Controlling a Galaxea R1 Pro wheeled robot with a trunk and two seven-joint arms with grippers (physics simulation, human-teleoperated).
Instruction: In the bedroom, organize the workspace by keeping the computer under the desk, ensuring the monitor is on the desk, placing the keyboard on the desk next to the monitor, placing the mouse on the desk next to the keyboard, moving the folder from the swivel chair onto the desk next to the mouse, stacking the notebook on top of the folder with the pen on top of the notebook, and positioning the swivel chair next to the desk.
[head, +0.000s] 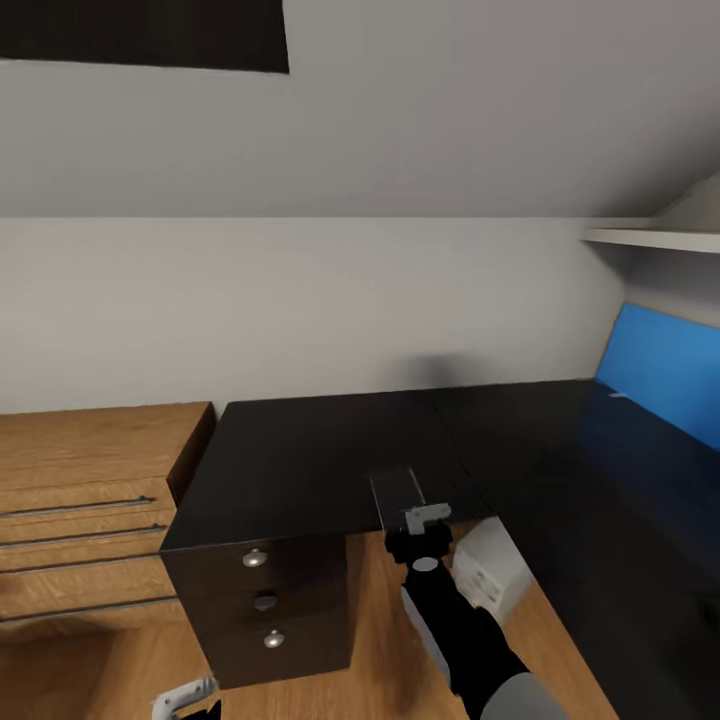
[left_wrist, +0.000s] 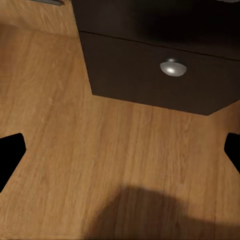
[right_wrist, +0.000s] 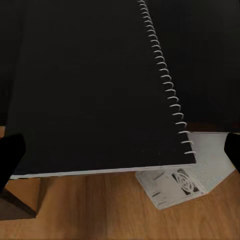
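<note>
Right pincer (head: 420, 527) is open at the near edge of the notebook (head: 397, 497), which lies roughly flat on the black tabletop (head: 300, 460), jutting over its front edge. In the right wrist view the dark cover and its spiral wire binding run away from the fingers (right_wrist: 10, 157), which sit at the frame's edges. Judgement: the tabletop keeps the cover level so it can be slid without the pincer getting underneath.

Below and just beyond the notebook, the computer (head: 490, 572) stands on the wooden floor (head: 380, 620) under the tabletop, vent grille visible.

Left pincer (head: 185, 698) hangs low near the floor, fingers spread and empty, facing the bottom drawer (left_wrist: 165, 80) with its round silver knob (left_wrist: 173, 67); judged parked clear.

The stretch of tabletop in sight is bare but for the notebook, so the notebook's stacking place is yet to be reached.

Left of the drawers stands a light wooden cabinet (head: 90, 500); a blue wall panel (head: 665, 375) at far right.
</note>
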